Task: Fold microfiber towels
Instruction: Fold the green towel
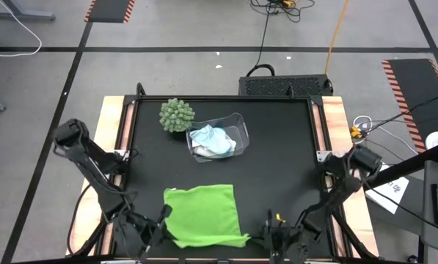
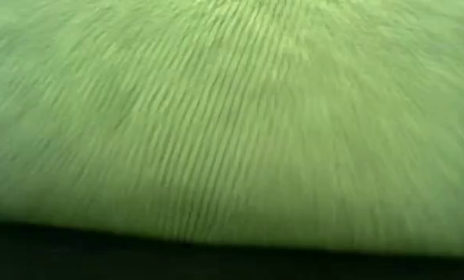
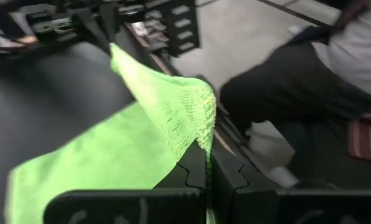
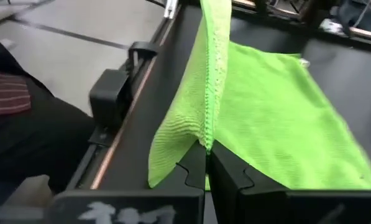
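1. Lime green towel [image 1: 202, 213] lies spread on the black desk [image 1: 277, 169], close to the near edge and between my two arms. Its weave fills nearly the whole low view [image 2: 232, 117].

2. My left pincer [image 3: 207, 163] is clamped shut on one near corner of the green towel. In my left wrist view the cloth rises out of the closed fingers [image 3: 188, 177] in a peaked fold and slopes away onto the desk.

3. My right pincer [image 4: 207, 155] is likewise closed tight on the towel's other near corner. From my right wrist the pinched edge stands up as a ridge above the fingers [image 4: 232, 177], with the rest of the cloth lying flat beyond it.

4. From above, both pincers sit at the near edge of the desk, the left one [image 1: 160, 220] at the towel's left near corner and the right one [image 1: 266, 233] just off the drawn-out point of its right near corner.

5. Clear plastic bin [image 1: 237, 121] stands toward the far side of the desk, near the middle. Inside it lie the light blue towel [image 1: 213, 139] and the white towel [image 1: 202, 152], bunched together.

6. Touching the bin's far left corner is a round green spiky ball plant [image 1: 176, 115].

7. A person in dark clothing [image 3: 297, 87] sits just past the near edge of the desk, seen from both wrists.
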Tool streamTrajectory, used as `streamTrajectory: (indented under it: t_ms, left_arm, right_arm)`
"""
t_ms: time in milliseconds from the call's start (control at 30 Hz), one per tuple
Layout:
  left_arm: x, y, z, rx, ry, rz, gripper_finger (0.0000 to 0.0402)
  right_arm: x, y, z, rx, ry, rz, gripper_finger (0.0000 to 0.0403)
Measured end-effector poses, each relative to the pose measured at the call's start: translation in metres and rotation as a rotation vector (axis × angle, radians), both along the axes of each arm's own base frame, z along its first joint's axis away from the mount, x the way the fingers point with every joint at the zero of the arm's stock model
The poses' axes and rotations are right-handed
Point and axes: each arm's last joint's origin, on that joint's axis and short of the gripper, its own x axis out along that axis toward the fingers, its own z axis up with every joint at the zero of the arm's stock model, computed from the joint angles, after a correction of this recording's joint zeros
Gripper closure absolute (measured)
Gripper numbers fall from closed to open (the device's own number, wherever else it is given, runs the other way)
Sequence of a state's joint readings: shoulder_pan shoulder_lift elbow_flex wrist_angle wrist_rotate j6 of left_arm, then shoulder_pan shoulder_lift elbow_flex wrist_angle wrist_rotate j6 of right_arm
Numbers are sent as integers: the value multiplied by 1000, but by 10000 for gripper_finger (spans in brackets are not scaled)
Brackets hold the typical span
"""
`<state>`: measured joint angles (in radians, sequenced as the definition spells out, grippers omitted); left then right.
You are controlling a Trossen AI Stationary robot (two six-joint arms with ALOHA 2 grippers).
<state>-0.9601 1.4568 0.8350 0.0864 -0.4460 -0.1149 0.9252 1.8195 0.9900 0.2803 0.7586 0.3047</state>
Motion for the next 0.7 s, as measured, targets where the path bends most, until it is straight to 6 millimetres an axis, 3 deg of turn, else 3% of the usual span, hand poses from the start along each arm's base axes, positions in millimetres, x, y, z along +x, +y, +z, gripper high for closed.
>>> streamTrajectory:
  t_ms: [133, 233, 467, 700]
  left_arm:
    - [4, -8, -11, 13, 31, -56, 401]
    - [11, -5, -6, -1, 22, -56, 400]
    - [33, 18, 13, -46, 3, -43, 400]
    - [56, 51, 26, -43, -29, -62, 400]
  right_arm:
    - [5, 7, -23, 9, -7, 1, 403]
    - [6, 8, -27, 12, -10, -2, 403]
    - [4, 10, -24, -69, -79, -47, 403]
    - [2, 10, -19, -259, -160, -106, 403]
